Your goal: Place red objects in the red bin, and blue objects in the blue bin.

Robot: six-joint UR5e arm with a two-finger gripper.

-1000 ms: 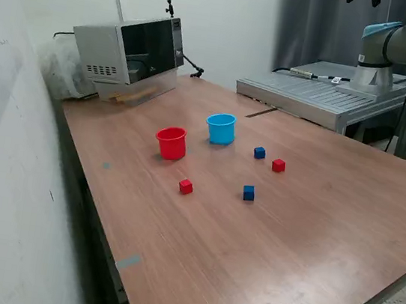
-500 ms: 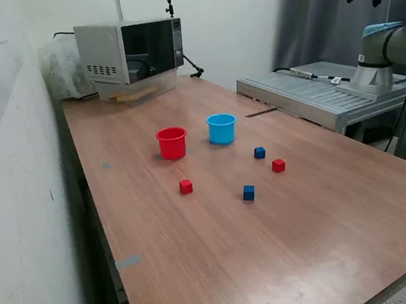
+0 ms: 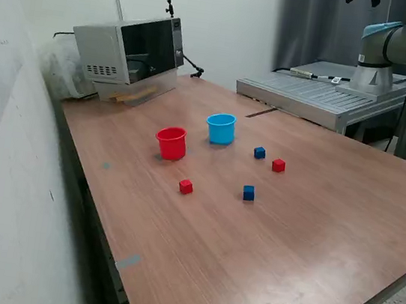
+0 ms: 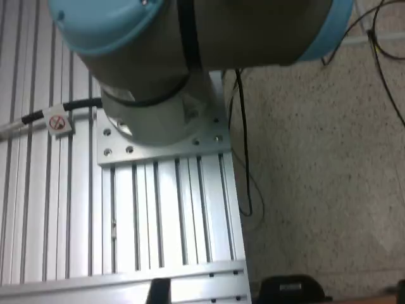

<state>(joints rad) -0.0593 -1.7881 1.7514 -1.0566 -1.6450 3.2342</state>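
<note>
i am hanging far from the red cubes (image 3: 186, 187) on the table (image 3: 312, 235); my pincer is open and empty.

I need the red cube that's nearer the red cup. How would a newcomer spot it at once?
Start at the microwave at the back of the wooden table, then come forward to the red cup. The red cube sits alone just in front of it, while the other red cube lies beside a blue cube.

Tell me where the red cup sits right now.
In the exterior view, the red cup stands upright on the table, just to that view's left of the light blue cup.
</note>
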